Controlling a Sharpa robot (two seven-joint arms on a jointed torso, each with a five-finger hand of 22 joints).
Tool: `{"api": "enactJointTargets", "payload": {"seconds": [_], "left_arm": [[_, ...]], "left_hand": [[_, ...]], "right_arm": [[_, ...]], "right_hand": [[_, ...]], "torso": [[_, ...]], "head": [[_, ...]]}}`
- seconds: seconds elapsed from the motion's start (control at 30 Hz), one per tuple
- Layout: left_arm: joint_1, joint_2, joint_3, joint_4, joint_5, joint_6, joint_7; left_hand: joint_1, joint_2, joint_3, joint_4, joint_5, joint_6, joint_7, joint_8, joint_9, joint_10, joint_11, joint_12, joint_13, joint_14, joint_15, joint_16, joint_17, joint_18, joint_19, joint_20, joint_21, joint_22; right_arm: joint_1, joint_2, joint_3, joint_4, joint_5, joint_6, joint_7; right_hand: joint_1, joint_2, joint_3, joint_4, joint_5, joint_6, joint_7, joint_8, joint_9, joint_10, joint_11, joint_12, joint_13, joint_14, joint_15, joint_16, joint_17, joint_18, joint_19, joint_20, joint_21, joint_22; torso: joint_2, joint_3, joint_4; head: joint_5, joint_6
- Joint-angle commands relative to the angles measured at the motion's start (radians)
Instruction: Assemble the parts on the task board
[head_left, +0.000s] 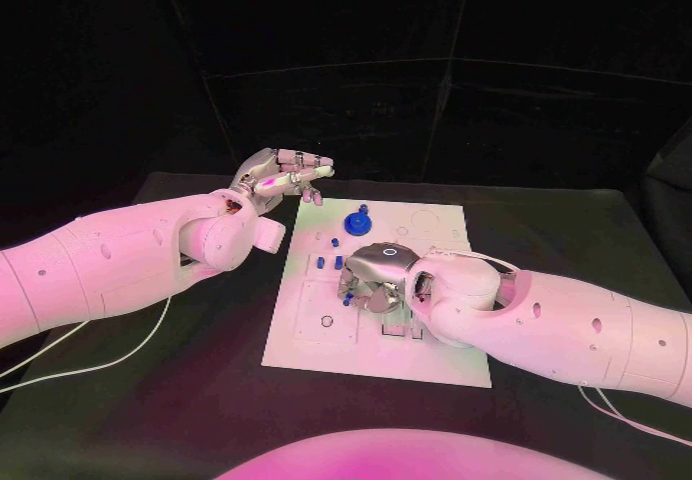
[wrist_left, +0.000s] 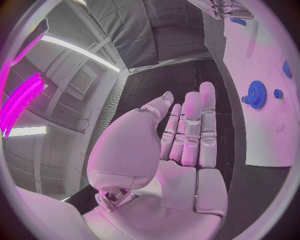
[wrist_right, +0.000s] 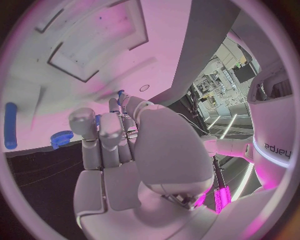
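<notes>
Low over the task board (head_left: 433, 360) on the worktop (head_left: 188, 400), the right robot hand (head_left: 378, 277) is curled on a small blue part (wrist_right: 120, 95), which could be knocked askew, while the left robot hand (head_left: 281, 175) is held open, empty, beside it.

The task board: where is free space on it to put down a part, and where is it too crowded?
The task board is bare along its near edge and near-left corner, below the small ring mark. Its far-right corner, right of the blue gear, also looks free. The middle is crowded: the right hand rests there, with small blue parts beside it. The left hand hangs off the board's far-left corner.
</notes>
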Motion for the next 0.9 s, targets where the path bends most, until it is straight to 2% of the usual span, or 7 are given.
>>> {"api": "enactJointTargets", "payload": {"seconds": [0.03,0.53,0.7,0.77,0.83,0.9], "left_arm": [[0.002,0.001,0.001,0.0,0.004,0.012,0.003],[0.002,0.002,0.001,-0.002,0.004,0.015,-0.004],[0.002,0.002,0.001,-0.003,0.004,0.016,-0.007],[0.002,0.002,0.001,-0.003,0.004,0.016,-0.007],[0.002,0.001,0.001,-0.003,0.004,0.016,-0.008],[0.002,0.001,0.001,-0.003,0.004,0.017,-0.009]], "left_hand": [[0.006,-0.004,-0.001,-0.003,0.002,-0.003,-0.001,0.006,0.0,0.002,0.003,0.006,-0.001,-0.005,0.0,-0.006,-0.001,0.006,-0.001,-0.005,-0.005,-0.002],[0.005,-0.005,-0.001,-0.004,0.002,-0.006,0.0,0.007,0.0,0.0,0.004,0.006,-0.001,-0.005,0.001,-0.007,-0.003,0.006,-0.001,-0.004,-0.006,-0.003],[0.004,-0.005,-0.001,-0.004,0.002,-0.007,0.0,0.008,0.0,-0.001,0.004,0.006,-0.001,-0.005,0.001,-0.007,-0.003,0.005,0.0,-0.004,-0.007,-0.003],[0.004,-0.005,-0.001,-0.004,0.002,-0.007,0.0,0.008,0.0,-0.001,0.004,0.006,-0.001,-0.005,0.001,-0.007,-0.003,0.005,0.0,-0.004,-0.007,-0.003],[0.004,-0.005,-0.001,-0.004,0.002,-0.007,0.0,0.008,0.0,-0.001,0.004,0.006,-0.001,-0.005,0.001,-0.007,-0.003,0.005,0.0,-0.004,-0.007,-0.003],[0.004,-0.005,-0.001,-0.004,0.002,-0.007,0.0,0.008,0.0,-0.001,0.004,0.006,-0.002,-0.005,0.001,-0.007,-0.003,0.005,0.0,-0.004,-0.007,-0.003]], "right_arm": [[0.0,0.004,-0.001,0.0,-0.016,0.024,-0.006],[-0.002,0.016,-0.003,-0.011,-0.016,0.01,0.007],[-0.002,0.016,-0.005,-0.013,-0.013,-0.011,0.004],[-0.002,0.015,-0.005,-0.014,-0.012,-0.025,0.003],[-0.002,0.013,-0.005,-0.014,-0.012,-0.043,0.002],[-0.002,0.01,-0.006,-0.012,-0.012,-0.062,0.004]], "right_hand": [[-0.012,0.002,0.006,0.0,0.0,-0.005,0.003,-0.005,-0.001,-0.002,0.008,-0.003,0.001,0.014,0.006,0.004,0.001,-0.006,0.0,0.004,0.004,0.0],[-0.085,-0.027,-0.026,0.008,0.024,-0.035,0.009,-0.009,-0.003,-0.035,0.017,-0.02,-0.002,0.011,0.014,0.007,-0.004,-0.005,-0.008,0.012,-0.002,-0.008],[-0.102,-0.036,-0.04,0.009,0.026,-0.059,0.015,-0.011,-0.004,-0.06,0.024,-0.032,-0.003,0.008,0.019,0.004,-0.01,-0.002,-0.018,0.016,-0.013,-0.024],[-0.109,-0.042,-0.05,0.008,0.027,-0.08,0.02,-0.011,-0.005,-0.096,0.031,-0.045,-0.004,-0.005,0.026,-0.025,-0.045,0.006,-0.049,0.021,-0.043,-0.073],[-0.112,-0.045,-0.065,0.002,0.026,-0.125,0.029,-0.01,-0.006,-0.151,0.041,-0.054,-0.003,-0.044,0.036,-0.114,-0.148,0.025,-0.115,0.028,-0.107,-0.171],[-0.113,-0.046,-0.093,-0.005,0.027,-0.173,0.025,-0.01,-0.005,-0.201,0.045,-0.048,-0.001,-0.077,0.038,-0.186,-0.23,0.04,-0.168,0.034,-0.164,-0.25]], "torso": [[0.0,0.0,-0.0001],[0.0,-0.0005,-0.0003],[0.0,-0.0005,-0.0001],[0.0,-0.0004,0.0001],[-0.001,-0.0004,0.0002],[0.0,-0.0003,0.0004]], "head": [[-0.001,-0.001],[-0.002,-0.001],[-0.003,0.0],[-0.004,0.0],[-0.004,0.001],[-0.004,0.001]]}}
